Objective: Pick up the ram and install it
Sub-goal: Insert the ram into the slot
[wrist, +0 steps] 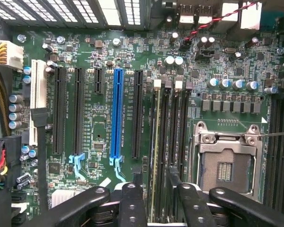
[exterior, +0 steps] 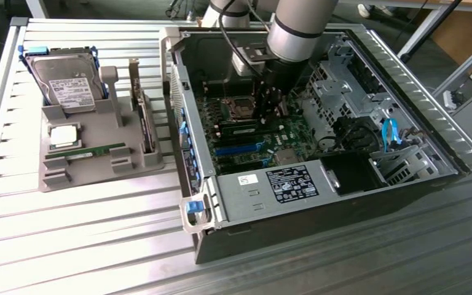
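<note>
Spread wide, the tool (wrist: 156, 196): two dark fingers (wrist: 132, 203) apart at the bottom centre of the wrist frame, nothing pinched between them, straddling the ram (wrist: 155, 156), seen edge-on as a thin green strip seated upright in one of the memory slots just left of the empty processor socket (wrist: 226, 163). No firm contact visible between finger pads and ram; close beside it on both sides. Further up the wrist frame, one blue expansion slot (wrist: 116, 116) among several black ones, one white slot (wrist: 38, 85) at left, a row of small capacitors (wrist: 232, 84) at upper right. In the exterior frame, centre, the same tool (exterior: 270, 101) down inside the open computer case (exterior: 302, 178), just over the motherboard (exterior: 252, 138), with the ram (exterior: 238, 128) a dark-green bar just below and left of it. Above, one grey arm (exterior: 302, 24) dropping steeply from the top edge of the frame, wrist pointed down into the case. At lower centre of the case, one labelled silver power-supply box (exterior: 277, 187). At left of the frame, on the slatted metal counter (exterior: 80, 233), one grey parts holder (exterior: 96, 144) carrying one hard drive (exterior: 68, 80) upright at its far end, one square silver processor (exterior: 64, 135) in the middle, and one further green memory stick (exterior: 84, 152) lying at the near end.
</note>
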